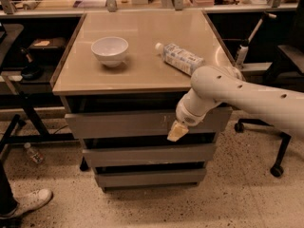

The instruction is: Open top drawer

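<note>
the wide, shallow grey top drawer [118, 123] looks closed, just under the tan cabinet top [142, 75] and above two smaller grey fronts. its front is flat, stiff and handle-less, so it likely offers a smooth, slippery face and slides out on runners with modest resistance. the best hold is probably its upper lip in the dark gap, or its lower edge. the robot's pale-tipped gripper [177, 132] hangs at the drawer's lower edge, right of centre near the pale scratches. whether it is spread or pressed together i cannot tell.
</note>
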